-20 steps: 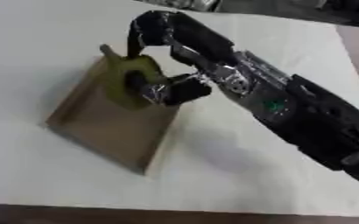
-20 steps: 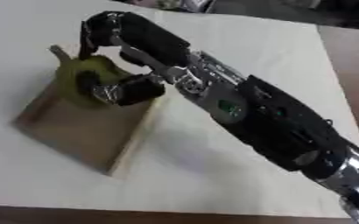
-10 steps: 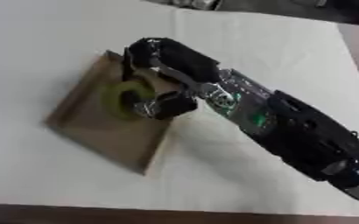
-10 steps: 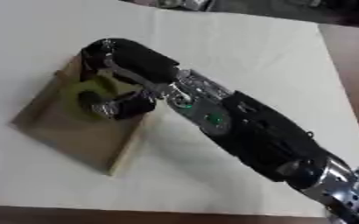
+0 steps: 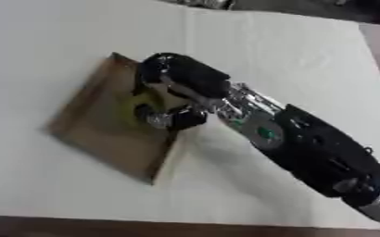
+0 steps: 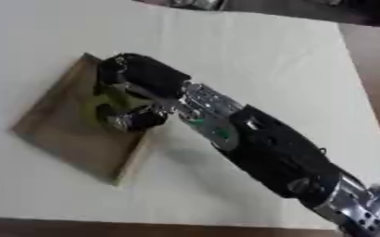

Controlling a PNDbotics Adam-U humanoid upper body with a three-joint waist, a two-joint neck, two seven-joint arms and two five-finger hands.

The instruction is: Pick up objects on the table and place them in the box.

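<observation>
Right robot hand [image 5: 170, 99], fingers curled round the yellow-green thing [image 5: 136, 107], is low over the brown box [image 5: 104, 134] on the counter [image 5: 250, 51], thing just left of palm, inside box walls; left not visible.

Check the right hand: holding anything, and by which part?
Right hand is curled round a yellow-green rounded object over the brown cardboard box; which part cannot be told.

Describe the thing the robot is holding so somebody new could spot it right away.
Find the shallow brown box on the white table. The right hand reaches over it, fingers curled around a yellow-green object. It is the only brightly coloured thing there.
</observation>
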